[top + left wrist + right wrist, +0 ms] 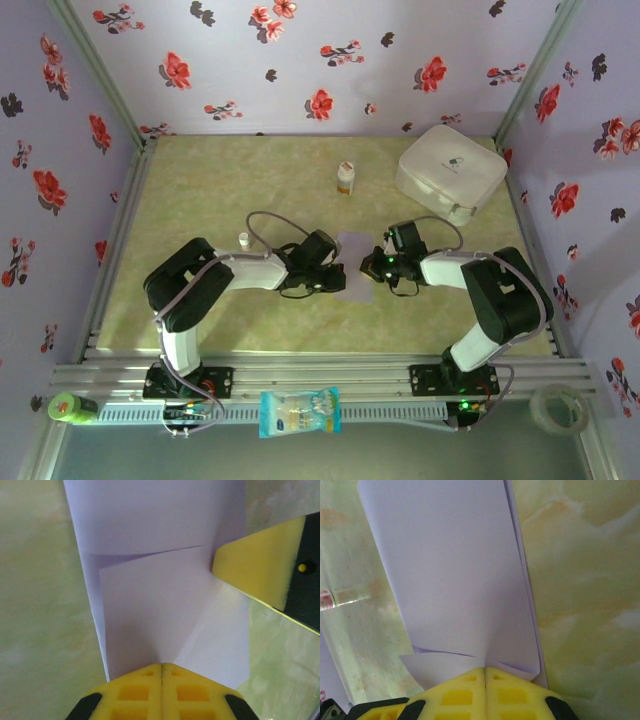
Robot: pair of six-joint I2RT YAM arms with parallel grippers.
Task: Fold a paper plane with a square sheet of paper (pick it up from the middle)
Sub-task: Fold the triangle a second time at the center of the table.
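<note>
Top external view: the sheet of paper [352,262], pale lavender, is seen at the middle of the tabletop [220,190], between the two tools. It is partly folded, and overlapping layers are shown in both wrist views. The left tool [336,276] is clenched on the sheet's left edge and the right tool [372,266] on its right edge, with the yellow fingers pressed together on the paper. Both arms are bent at the elbow and reached inward, low over the surface, facing each other. Well behind, a white case [450,172] is shut, its contents hidden. A small bottle [345,178] is stood upright to its left.
</note>
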